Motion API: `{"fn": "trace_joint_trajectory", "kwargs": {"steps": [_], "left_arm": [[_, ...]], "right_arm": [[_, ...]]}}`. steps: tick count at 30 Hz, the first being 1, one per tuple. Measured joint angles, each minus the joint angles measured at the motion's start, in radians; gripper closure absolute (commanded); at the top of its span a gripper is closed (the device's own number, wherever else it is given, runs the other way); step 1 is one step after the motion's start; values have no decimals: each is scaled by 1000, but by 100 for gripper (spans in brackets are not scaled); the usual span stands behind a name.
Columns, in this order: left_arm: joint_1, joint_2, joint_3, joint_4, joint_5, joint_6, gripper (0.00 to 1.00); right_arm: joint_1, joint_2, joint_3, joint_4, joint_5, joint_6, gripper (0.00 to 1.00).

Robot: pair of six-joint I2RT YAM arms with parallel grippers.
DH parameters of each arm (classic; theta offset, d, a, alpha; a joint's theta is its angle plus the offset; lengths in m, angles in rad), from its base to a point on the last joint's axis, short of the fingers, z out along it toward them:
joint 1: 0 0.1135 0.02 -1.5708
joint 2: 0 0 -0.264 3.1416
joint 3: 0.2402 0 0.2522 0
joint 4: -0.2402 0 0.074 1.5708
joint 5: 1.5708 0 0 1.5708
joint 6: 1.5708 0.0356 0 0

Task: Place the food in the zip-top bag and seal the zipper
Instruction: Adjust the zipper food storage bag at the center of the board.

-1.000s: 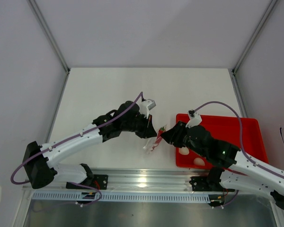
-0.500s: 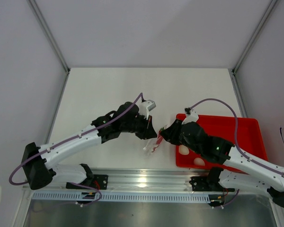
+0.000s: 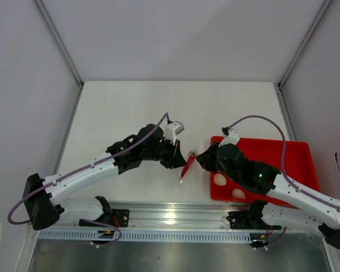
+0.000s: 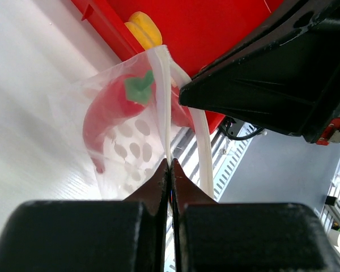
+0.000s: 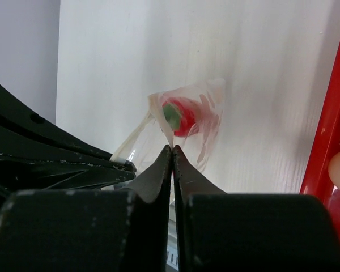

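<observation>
- White flat table: carries the tray on its right side, near the front edge.
- Red rectangular plastic tray: lies flat, with its near-left corner just beside the bag.
- Left gripper: its black fingers are pinched together on one pale lip of the bag mouth.
- Right gripper: its fingers are likewise pressed together on the bag's mouth edge, facing the left gripper closely.
- Small clear floppy zip-top bag: held between the two grippers, left of the tray. It hangs over the table; contact with the table cannot be determined.
- Whitish zipper strip: runs along the bag mouth. Its two lips stand apart.
- Red chilli-shaped food piece with a green stem: sits inside the bag.
- Two whitish-cream egg shapes: lie in the tray near its front-left corner, outside the bag.
- Yellow-orange rounded piece: rests in the tray against its wall.
</observation>
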Motion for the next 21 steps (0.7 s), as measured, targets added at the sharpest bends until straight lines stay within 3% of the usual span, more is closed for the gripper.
{"fn": "trace_joint_trajectory", "kwargs": {"steps": [4, 6, 9, 13, 19, 20, 21], "left_arm": [[-1, 0, 0, 2, 10, 1, 99], [-3, 0, 0, 2, 18, 2, 99], [-10, 0, 0, 2, 26, 7, 99], [-13, 0, 0, 2, 26, 11, 99], [-15, -37, -27, 6, -14, 14, 100], [-17, -61, -41, 6, -31, 10, 99], [-18, -87, -50, 2, -44, 7, 99]], "right_arm": [[-6, 18, 9, -2, -1, -28, 79], [-12, 40, 21, -3, -2, -42, 78], [-16, 76, 35, -1, -8, -54, 83], [-17, 98, 37, 2, -17, -69, 100], [-16, 97, 54, 1, -38, -83, 99], [-14, 94, 60, 1, -42, -83, 94], [-14, 89, 65, 2, -45, -82, 73]]}}
